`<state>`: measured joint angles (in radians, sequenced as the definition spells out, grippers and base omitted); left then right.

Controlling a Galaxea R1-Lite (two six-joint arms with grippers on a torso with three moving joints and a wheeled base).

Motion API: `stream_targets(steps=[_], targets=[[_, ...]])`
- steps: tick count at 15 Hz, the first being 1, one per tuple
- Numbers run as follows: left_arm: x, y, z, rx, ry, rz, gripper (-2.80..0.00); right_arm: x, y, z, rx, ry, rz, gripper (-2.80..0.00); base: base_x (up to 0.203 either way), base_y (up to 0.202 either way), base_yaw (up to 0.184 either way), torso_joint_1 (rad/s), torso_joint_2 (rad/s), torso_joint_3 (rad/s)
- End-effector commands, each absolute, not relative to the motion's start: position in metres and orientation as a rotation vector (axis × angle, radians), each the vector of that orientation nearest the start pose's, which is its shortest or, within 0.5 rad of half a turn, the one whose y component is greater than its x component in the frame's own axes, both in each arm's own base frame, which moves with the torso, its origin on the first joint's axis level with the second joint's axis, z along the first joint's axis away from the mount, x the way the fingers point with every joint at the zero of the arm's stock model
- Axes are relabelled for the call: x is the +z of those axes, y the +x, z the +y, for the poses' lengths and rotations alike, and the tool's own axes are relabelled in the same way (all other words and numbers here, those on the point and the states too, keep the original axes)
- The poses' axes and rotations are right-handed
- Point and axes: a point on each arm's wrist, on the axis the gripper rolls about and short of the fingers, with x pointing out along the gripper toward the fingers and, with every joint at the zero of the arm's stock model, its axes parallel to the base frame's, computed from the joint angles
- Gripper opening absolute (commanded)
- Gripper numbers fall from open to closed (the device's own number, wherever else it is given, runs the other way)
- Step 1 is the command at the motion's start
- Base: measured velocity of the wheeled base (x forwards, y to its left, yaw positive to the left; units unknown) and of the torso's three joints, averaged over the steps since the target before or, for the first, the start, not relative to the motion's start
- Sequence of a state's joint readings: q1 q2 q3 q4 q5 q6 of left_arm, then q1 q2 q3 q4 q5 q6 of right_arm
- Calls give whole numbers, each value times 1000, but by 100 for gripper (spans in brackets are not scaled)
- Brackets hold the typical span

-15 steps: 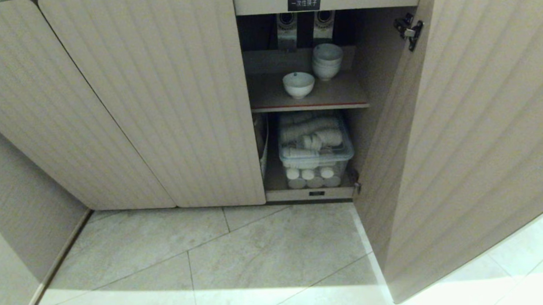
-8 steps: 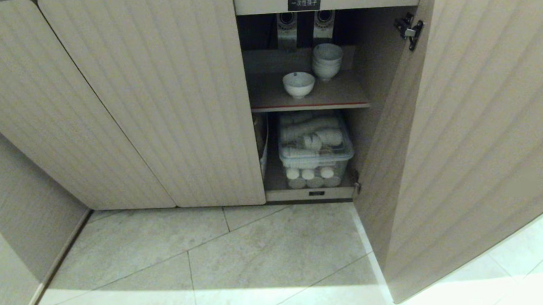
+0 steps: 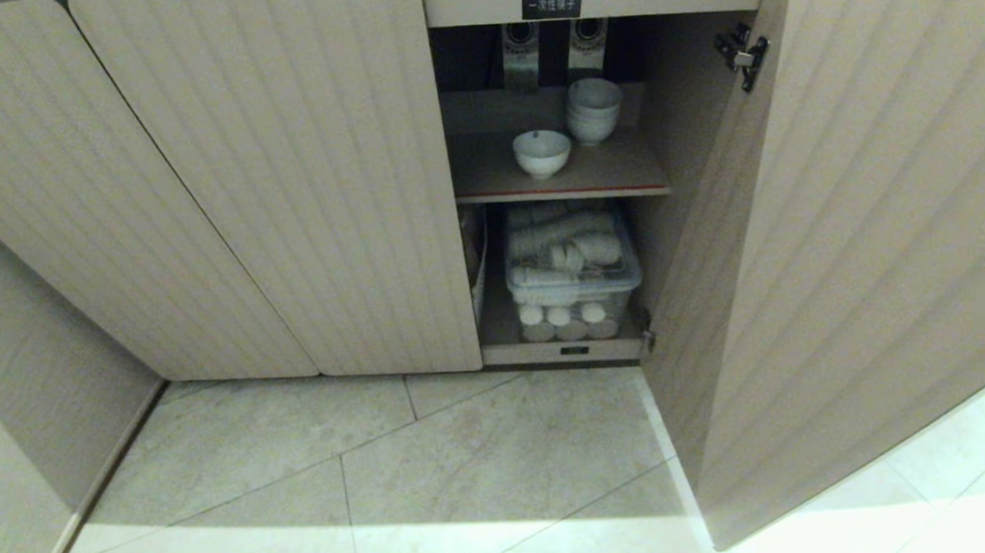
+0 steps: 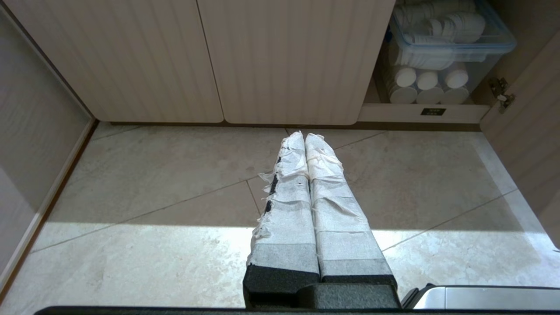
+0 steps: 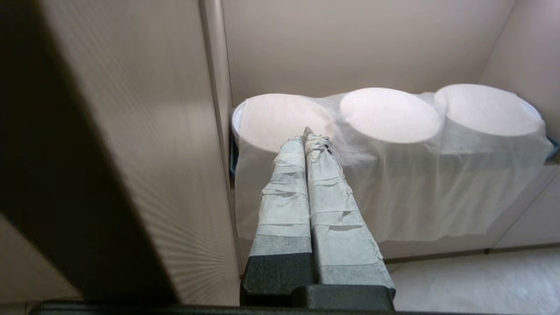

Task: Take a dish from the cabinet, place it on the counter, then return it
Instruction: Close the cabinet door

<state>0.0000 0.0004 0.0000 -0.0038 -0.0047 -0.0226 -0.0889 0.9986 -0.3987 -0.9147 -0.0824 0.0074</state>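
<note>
1. The cabinet (image 3: 306, 193) is the largest thing here. Its right-hand door (image 3: 856, 236) is swung wide, likely so an arm can reach the shelves; the ribbed doors on the left are closed.
2. The right gripper (image 5: 308, 133) is out of the head view. Its own camera shows the taped fingers (image 5: 284, 192) pressed together with nothing between them. A ribbed panel (image 5: 144, 153) runs close along one side, and three round white lids under a thin cloth (image 5: 389, 131) lie just past the tips.
3. The left gripper (image 4: 304, 138) hangs over the floor tiles (image 4: 153, 183), fingers also closed and empty, pointing toward the cabinet's base. It looks parked, well short of the opening.
4. A clear bin of white items (image 3: 571, 269) fills the lower compartment, ahead of the left gripper's tips and off to one side.
5. The dish (image 3: 542, 153) sits upright on the red-edged shelf (image 3: 564, 192), apart from the stack of bowls (image 3: 593, 110) behind it. No gripper is near it; I judge the pick has not begun, and the right fingers must spread first.
</note>
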Motion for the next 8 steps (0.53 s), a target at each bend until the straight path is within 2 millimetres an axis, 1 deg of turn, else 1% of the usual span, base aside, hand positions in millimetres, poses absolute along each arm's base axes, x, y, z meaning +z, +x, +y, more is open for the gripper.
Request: stream_targets(steps=[1,3,8], targets=[[76,-23,0,-5,-23,-5,-280,244,139,-14,-167,12,-305,-280,0,0,0,0,0,0],[76,-23,0,-5,-23,-5,-280,245,143,-15,-166,25,-328,-280,0,0,0,0,0,0],[76,-23,0,-5,-23,-5,-280,244,139,-14,-156,59,-337,-280,0,0,0,0,0,0]])
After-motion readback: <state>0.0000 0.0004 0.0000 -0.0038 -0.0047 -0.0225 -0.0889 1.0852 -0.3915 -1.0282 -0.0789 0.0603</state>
